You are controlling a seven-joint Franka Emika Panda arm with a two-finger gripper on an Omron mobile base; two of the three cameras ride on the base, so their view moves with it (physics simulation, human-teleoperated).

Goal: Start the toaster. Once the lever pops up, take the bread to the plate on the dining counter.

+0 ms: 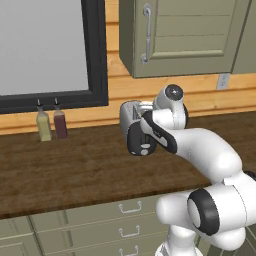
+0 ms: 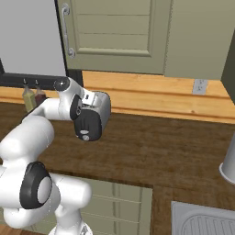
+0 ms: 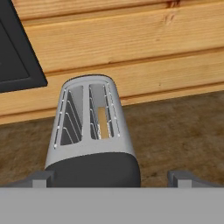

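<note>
Toaster: we see the chrome toaster [image 3: 89, 131] on the dark wooden worktop [image 1: 65, 170], against the wood-plank wall, its long axis running away from the hand.
Bread: a tan slice [image 3: 103, 123] sits low in the right slot.
Lever: the pale tab [image 1: 144, 148] is on the black end face that points toward us.
Gripper: our gripper [image 3: 111, 178] hangs just above that black end, fingertips [image 3: 41, 178] spread wide, one to each side, holding nothing.
Key relation: we judge the lever lies below and just ahead of the fingers, so the push goes down along the end face.
Surroundings: two bottles [image 1: 51, 125] stand well to the left; a sink [image 2: 202, 220] lies to the right.
</note>
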